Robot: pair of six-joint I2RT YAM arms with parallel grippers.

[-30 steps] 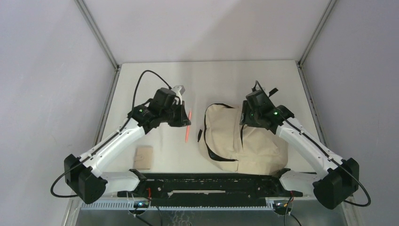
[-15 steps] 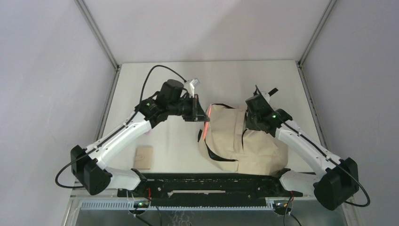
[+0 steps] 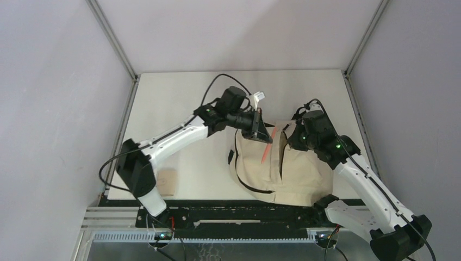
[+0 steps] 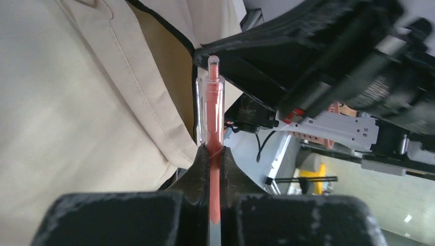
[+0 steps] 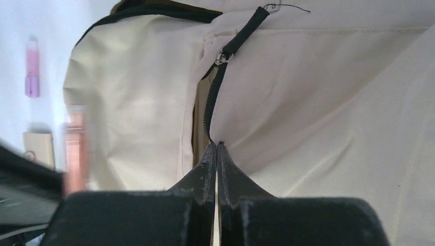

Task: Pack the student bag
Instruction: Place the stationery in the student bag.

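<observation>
My left gripper (image 4: 214,154) pinches pen (image 4: 214,102), right gripper (image 5: 215,148) pinches bag (image 5: 318,102) edge; if it slips, bag closes ahead, pen jams.

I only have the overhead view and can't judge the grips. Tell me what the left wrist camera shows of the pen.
Observer: The left gripper is shut on the red pen, clip end pointing forward.
Operator: Now report the right wrist view.
Observer: The right gripper is shut at the edge of the bag's partly open zipper, apparently pinching it.
Operator: Name anything the arms hide from me.
Observer: A small pink tube lies on the table left of the bag.
</observation>
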